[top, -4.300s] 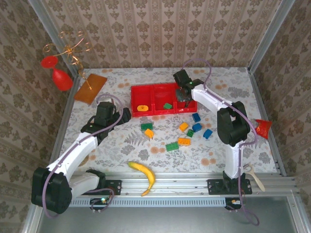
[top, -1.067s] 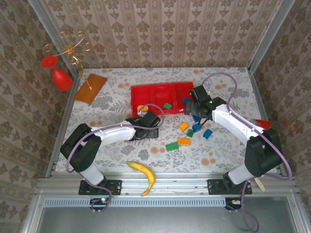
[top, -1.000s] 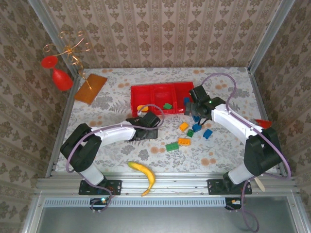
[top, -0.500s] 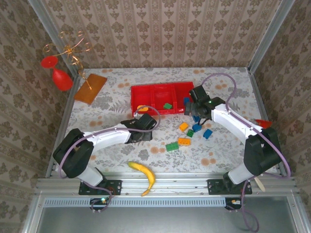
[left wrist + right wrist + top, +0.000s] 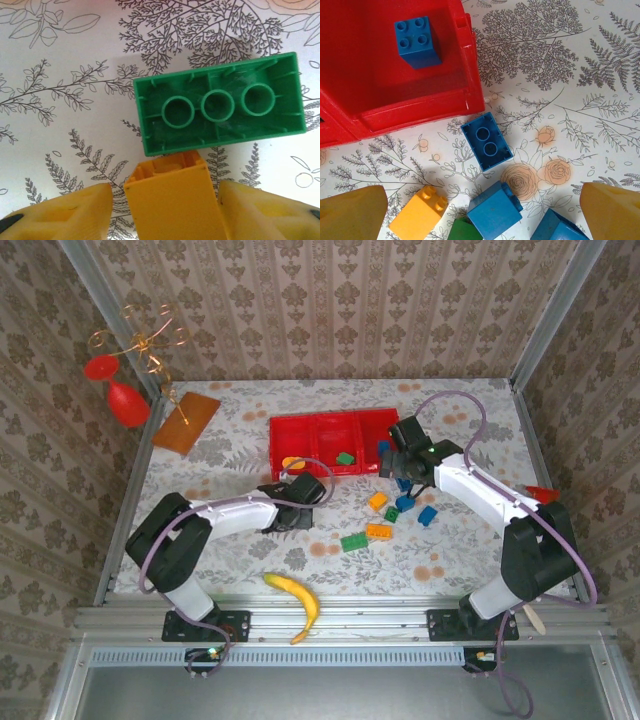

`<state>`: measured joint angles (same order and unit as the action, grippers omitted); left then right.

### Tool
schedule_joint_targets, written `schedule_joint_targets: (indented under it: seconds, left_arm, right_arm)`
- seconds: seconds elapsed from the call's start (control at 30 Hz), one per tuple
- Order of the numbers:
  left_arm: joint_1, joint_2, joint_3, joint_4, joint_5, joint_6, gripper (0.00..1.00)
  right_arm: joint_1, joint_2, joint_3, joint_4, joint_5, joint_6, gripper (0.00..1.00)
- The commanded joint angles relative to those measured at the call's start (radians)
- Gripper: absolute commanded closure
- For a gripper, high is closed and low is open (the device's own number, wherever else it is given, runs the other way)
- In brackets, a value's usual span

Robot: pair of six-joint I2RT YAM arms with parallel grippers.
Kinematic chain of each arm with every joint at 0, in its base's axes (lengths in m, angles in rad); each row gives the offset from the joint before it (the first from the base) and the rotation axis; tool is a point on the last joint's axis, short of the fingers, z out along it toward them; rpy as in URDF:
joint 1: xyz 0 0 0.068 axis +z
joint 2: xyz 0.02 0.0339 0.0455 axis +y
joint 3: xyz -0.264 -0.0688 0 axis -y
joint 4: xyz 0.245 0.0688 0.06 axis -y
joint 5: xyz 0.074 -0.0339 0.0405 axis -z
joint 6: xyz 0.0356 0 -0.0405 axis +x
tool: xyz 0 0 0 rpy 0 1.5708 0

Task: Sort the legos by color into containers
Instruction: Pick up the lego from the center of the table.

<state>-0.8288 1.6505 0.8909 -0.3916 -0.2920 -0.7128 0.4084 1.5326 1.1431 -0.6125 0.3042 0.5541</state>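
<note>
From above, the tray (image 5: 274,445) lies toward the far edge of the worktop (image 5: 460,560), about midway between the left and right edges. Its left compartment holds an orange round piece (image 5: 292,462), the middle one a green brick (image 5: 345,457), and the right one a blue brick (image 5: 383,448). The loose legos (image 5: 379,532) lie between the tray and the near edge, somewhat toward the right edge, with orange, green and blue mixed. The left claw (image 5: 290,514) is low over the worktop, just on the near side of the tray's left compartment. The right claw (image 5: 400,472) hangs at the tray's near right corner. A banana (image 5: 295,600) lies by the near edge.

In the left wrist view, the left claw (image 5: 164,187) has its fingers (image 5: 65,212) apart, one on each side of an orange brick (image 5: 172,205). A thin strip of worktop shows between the brick and one finger. At the other finger I cannot tell if it touches. Just beside the orange brick lies an upturned green brick (image 5: 220,112).

In the right wrist view, the right claw (image 5: 481,192) is spread wide and holds nothing. Below it is the tray corner with the blue brick inside. An upturned blue brick (image 5: 486,141) lies on the worktop near the tray wall, apart from it. Closer to the claw, more legos are crowded together.
</note>
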Motion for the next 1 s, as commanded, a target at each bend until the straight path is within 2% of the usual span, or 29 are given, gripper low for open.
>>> schedule_joint_targets:
  seconds: [0.0, 0.3, 0.47, 0.77, 0.97]
  left_arm:
    - [0.013, 0.007, 0.019, 0.005, -0.001, 0.026, 0.47]
    - [0.016, -0.038, 0.001, -0.011, 0.007, 0.037, 0.70]
    - [0.005, -0.109, -0.017, -0.042, -0.002, 0.039, 0.78]
    - [0.002, -0.240, 0.003, -0.067, -0.093, 0.082, 0.82]
    - [0.048, -0.204, 0.091, -0.020, -0.102, 0.193, 0.82]
  right_arm:
    - [-0.005, 0.011, 0.007, -0.035, 0.024, 0.021, 0.00]
    - [-0.005, 0.001, -0.001, -0.021, 0.020, 0.026, 0.00]
    - [-0.005, -0.031, -0.023, -0.004, 0.029, 0.034, 0.00]
    - [-0.005, -0.100, -0.070, 0.009, 0.061, 0.068, 0.00]
    - [-0.003, -0.135, -0.109, 0.026, 0.051, 0.082, 0.00]
